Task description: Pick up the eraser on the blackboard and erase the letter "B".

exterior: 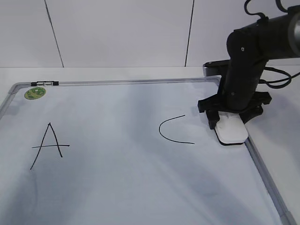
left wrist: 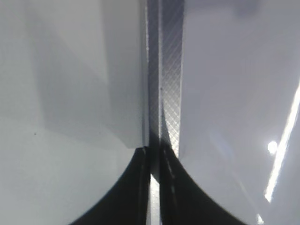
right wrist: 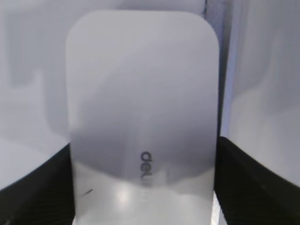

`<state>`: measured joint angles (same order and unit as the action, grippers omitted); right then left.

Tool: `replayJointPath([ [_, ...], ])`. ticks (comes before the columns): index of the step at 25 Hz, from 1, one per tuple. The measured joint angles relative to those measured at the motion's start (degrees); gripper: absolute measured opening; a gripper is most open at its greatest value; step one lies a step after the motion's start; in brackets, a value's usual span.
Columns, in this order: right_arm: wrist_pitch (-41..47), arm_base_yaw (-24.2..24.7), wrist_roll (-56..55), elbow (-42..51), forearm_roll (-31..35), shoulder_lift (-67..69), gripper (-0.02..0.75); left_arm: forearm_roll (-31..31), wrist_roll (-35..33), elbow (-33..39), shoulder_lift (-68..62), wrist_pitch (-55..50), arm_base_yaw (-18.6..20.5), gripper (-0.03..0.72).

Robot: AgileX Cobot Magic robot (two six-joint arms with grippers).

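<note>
Two letters show on the blackboard, an A at left and a C right of centre; no B is visible. By the board's right frame, the right pincer grips the eraser by its sides. The left pincer is closed over the frame strip.

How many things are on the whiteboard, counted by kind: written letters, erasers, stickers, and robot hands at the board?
Written letters: 2, the A and the C; no B shows
Erasers: 1, the white eraser, between the fingers of the right hand
Stickers: 1, the green sticker
Robot hands at the blackboard: 2
Total: 6
</note>
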<state>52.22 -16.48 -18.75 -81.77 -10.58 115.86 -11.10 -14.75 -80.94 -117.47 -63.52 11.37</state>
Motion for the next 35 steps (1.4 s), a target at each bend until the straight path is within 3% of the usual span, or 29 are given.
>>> replayJointPath([
  [23, 13.5, 0.0, 0.0, -12.0, 0.7, 0.8, 0.595, -0.1, 0.0, 0.0, 0.0, -0.1, 0.0, 0.013],
  [35, 17.8, 0.0, 4.0, -20.4, 4.9, 0.8, 0.589, -0.1, 0.0, 0.0, 0.0, -0.1, 0.0, 0.013],
])
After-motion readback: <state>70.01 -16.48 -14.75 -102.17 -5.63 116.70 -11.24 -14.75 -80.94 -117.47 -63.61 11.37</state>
